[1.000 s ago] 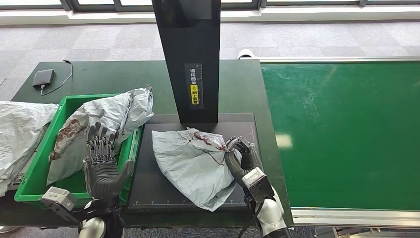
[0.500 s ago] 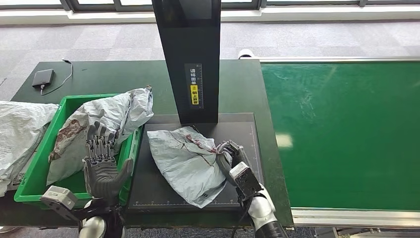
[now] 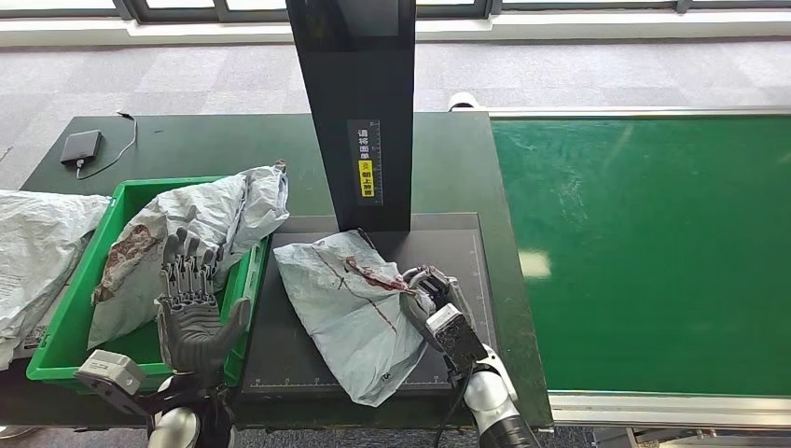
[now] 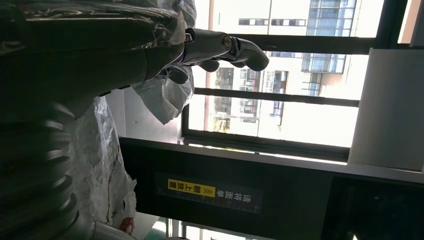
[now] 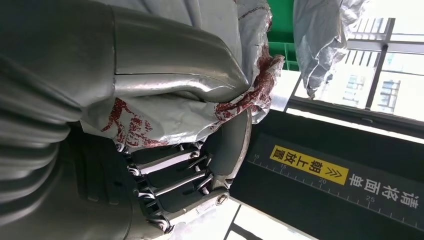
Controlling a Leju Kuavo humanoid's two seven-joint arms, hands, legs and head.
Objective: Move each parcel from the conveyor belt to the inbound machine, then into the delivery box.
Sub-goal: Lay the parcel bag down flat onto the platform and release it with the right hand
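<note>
The crumpled grey plastic mailer bag with red print (image 3: 350,313) lies on the flat black platform of the inbound machine (image 3: 280,355), just in front of the machine's tall black post (image 3: 359,112). Its long axis runs on a slant, from the far corner nearest the green plastic delivery box (image 3: 75,327) to the near edge of the platform. The right hand (image 3: 431,297) grips the bag's edge on the side toward the green conveyor belt (image 3: 653,252); in the right wrist view its fingers (image 5: 175,175) are clamped on the bunched film, thumb above and fingers below. The box lies across the bag from this hand, so the carry would likely run leftward over the whole platform. The left hand (image 3: 191,299) hovers at the box's near wall with fingers apart and upright, holding nothing, over another grey mailer bag (image 3: 201,224) that already rests in the box. It is the nearer hand to the box, the right the nearer to the parcel.
</note>
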